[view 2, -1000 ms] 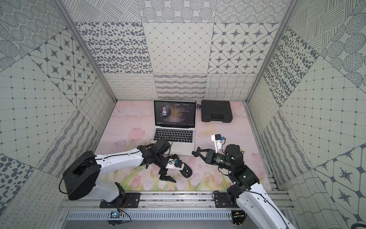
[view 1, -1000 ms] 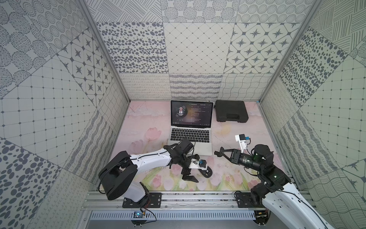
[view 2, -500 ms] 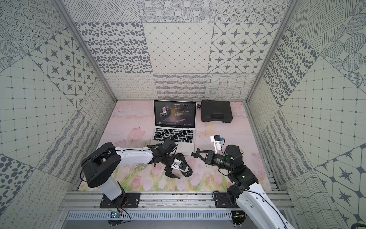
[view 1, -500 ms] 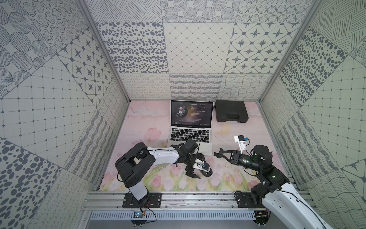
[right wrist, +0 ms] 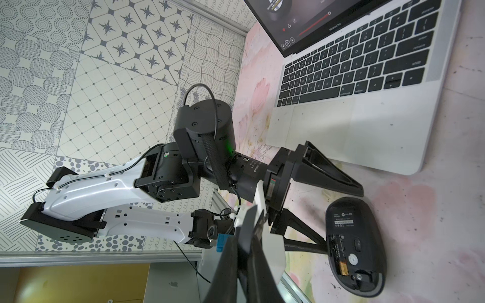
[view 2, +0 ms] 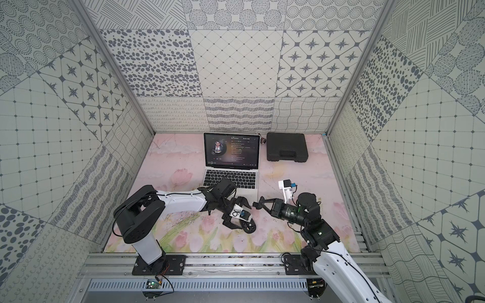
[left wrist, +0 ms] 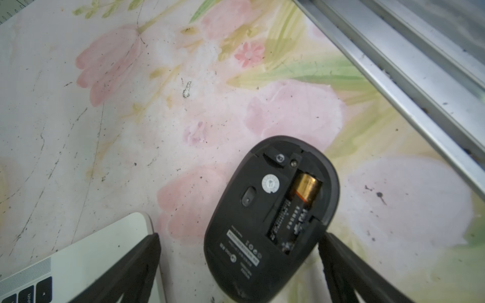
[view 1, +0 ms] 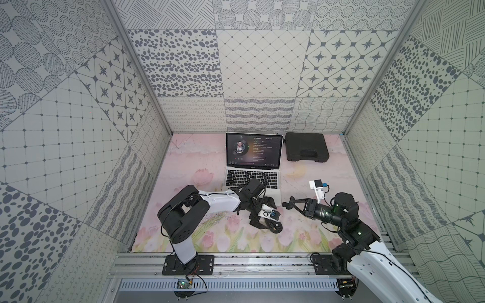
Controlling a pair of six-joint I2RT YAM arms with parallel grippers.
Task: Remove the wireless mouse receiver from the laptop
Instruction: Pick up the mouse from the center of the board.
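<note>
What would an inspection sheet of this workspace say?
Surface: pink floral tabletop, scuffed with dark specks.
Job's things: open silver laptop with black keys, screen lit; wireless mouse receiver not discernible.
Clutter: oval black mouse belly-up, battery exposed; flat black plastic toolbox beside the laptop's screen.
End effectors: left end effector open, straddling the mouse; right end effector shut, by the laptop's front corner.
Cables: thin black cable looped over the left wrist.
Surroundings: patterned tile walls, aluminium front rail.
</note>
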